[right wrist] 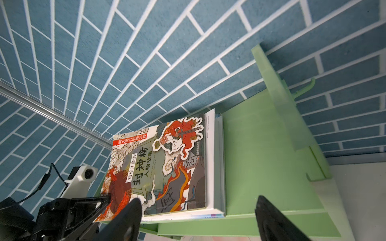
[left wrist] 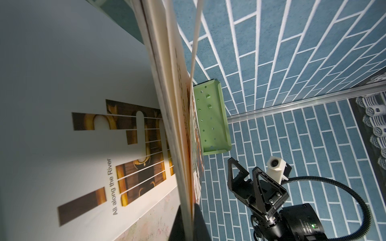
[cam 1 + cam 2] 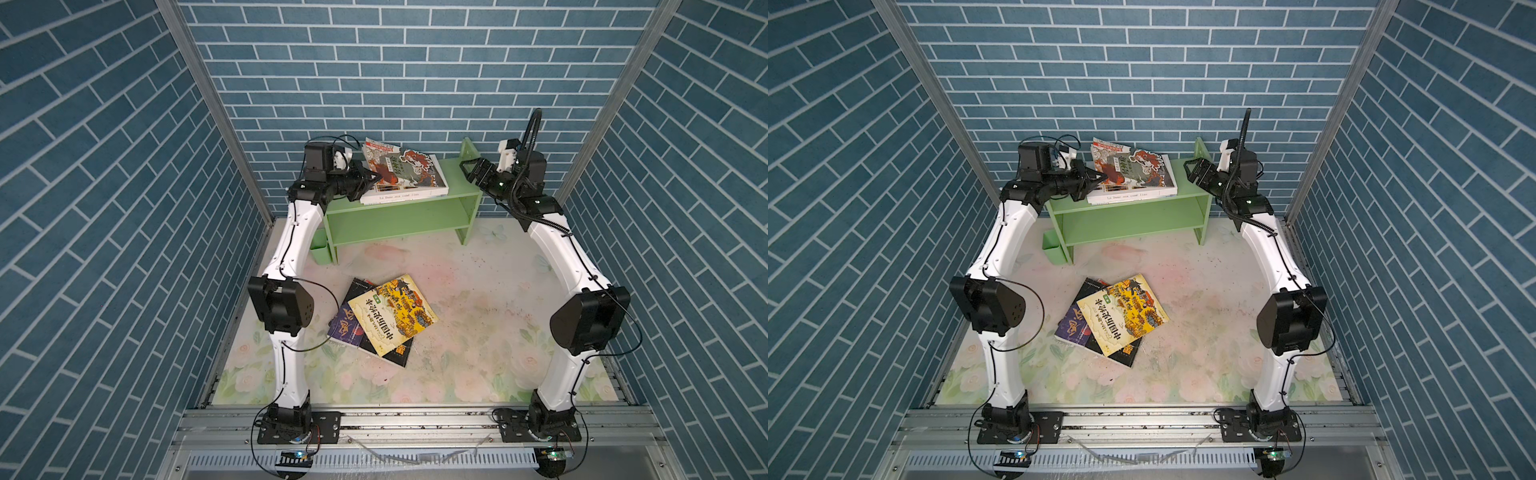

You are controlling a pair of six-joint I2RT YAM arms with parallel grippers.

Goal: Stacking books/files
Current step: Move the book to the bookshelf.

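Note:
On the green shelf [image 3: 459, 183] lies a pile of books. Its top one, the red-green beast book [image 3: 405, 168] [image 1: 158, 167], is tilted, its left side lifted off the pile. My left gripper [image 3: 371, 181] [image 2: 189, 221] is shut on that book's left edge. Under it lies the large white book with dark bars [image 2: 83, 125] [image 3: 403, 196]. My right gripper [image 3: 468, 168] [image 1: 198, 221] hangs open and empty at the shelf's right end. On the table a yellow illustrated book [image 3: 392, 313] lies across a purple and black one [image 3: 397, 355].
The shelf's raised end panel [image 3: 469, 151] stands just behind my right gripper. A small green box [image 3: 322, 249] sits on the floral mat beside the shelf's left leg. Brick-pattern walls close in the back and both sides.

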